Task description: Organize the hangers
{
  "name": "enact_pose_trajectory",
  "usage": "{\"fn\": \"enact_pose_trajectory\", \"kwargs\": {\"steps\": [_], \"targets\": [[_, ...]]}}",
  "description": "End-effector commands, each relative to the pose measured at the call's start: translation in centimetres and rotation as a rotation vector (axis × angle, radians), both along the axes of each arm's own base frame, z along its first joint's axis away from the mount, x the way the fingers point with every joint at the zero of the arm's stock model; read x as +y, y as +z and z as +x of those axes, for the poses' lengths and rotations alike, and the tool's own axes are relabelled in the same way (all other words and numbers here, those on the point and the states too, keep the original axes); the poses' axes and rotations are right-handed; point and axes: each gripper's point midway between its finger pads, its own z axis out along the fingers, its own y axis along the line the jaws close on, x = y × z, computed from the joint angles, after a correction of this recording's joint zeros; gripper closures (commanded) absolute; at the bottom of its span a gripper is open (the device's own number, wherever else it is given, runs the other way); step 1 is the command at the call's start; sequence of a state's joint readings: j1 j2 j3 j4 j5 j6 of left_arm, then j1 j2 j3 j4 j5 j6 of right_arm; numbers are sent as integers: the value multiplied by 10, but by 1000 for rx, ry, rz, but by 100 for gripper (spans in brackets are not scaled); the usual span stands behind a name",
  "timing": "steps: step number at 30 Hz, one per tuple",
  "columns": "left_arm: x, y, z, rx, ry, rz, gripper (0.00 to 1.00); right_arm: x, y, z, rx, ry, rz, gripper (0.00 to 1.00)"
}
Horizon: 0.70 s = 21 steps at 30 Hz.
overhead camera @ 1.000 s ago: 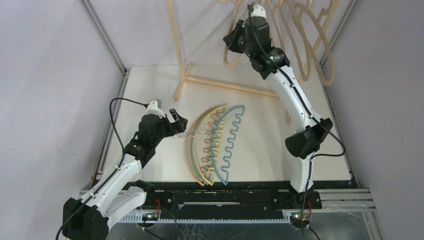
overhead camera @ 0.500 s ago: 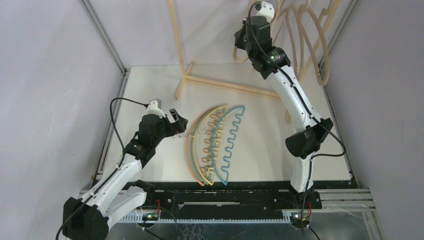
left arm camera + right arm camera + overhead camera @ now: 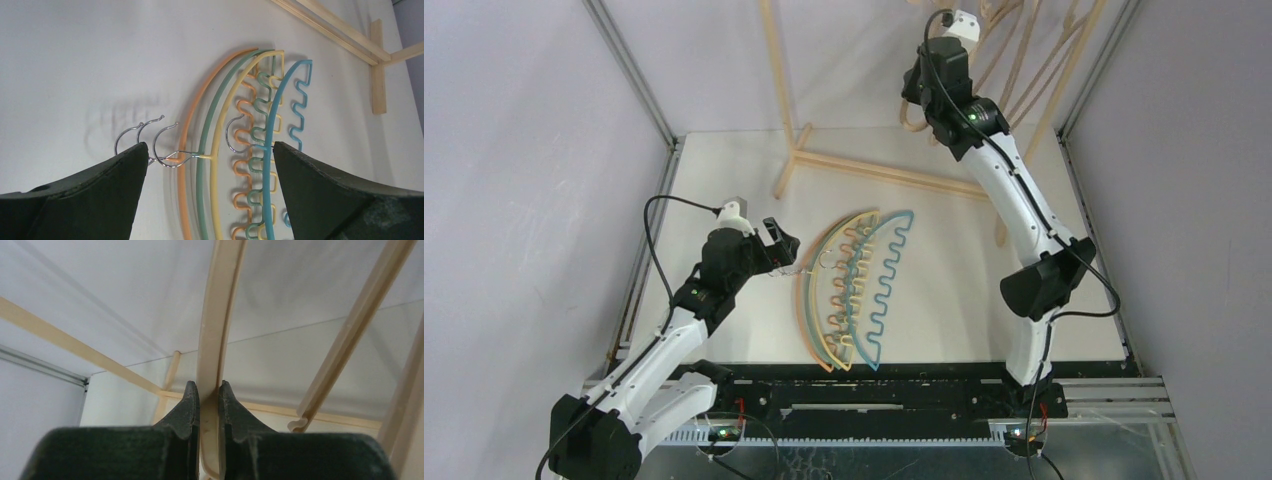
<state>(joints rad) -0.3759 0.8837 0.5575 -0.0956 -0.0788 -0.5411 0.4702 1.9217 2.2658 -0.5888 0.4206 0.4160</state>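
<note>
Clamped on a wooden hanger (image 3: 220, 315), the right tool (image 3: 209, 390) has carried it farther toward 3 o'clock, likely nearing the rack (image 3: 779, 90), while the left tool (image 3: 210, 146) stays apart.

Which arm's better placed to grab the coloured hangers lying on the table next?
Left. The left gripper is open right beside the coloured hangers; the right gripper is raised at the back, shut on a wooden hanger.

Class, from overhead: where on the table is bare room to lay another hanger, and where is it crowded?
Bare: the near-right patch between the teal hanger and the right arm; the far-left corner beside the rack foot. Crowded: centre, coloured hangers overlapping by the left hand.
</note>
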Motion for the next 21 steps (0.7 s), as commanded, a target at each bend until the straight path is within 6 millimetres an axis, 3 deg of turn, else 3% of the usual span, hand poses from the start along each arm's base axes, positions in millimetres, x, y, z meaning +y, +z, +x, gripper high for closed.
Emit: {"fn": "enact_pose_trajectory", "kwargs": {"steps": [1, 4, 9, 13, 17, 21], "targets": [[-4, 16, 5, -44, -14, -3, 0, -47, 23, -15, -43, -126, 49, 100], [-4, 15, 5, -43, -14, -5, 0, -57, 13, -22, -28, -137, 62, 99], [-5, 16, 7, -42, -17, -5, 0, -60, 12, -37, -32, -113, 61, 71], [-4, 12, 8, -36, -11, 0, 1, -56, 22, -55, -59, -72, 30, 46], [-5, 9, 8, -29, -12, 3, 0, -49, 30, -76, -78, -49, -1, 35], [-6, 8, 9, -25, -16, 2, 0, -46, 25, -97, -84, -49, -43, 28]]}}
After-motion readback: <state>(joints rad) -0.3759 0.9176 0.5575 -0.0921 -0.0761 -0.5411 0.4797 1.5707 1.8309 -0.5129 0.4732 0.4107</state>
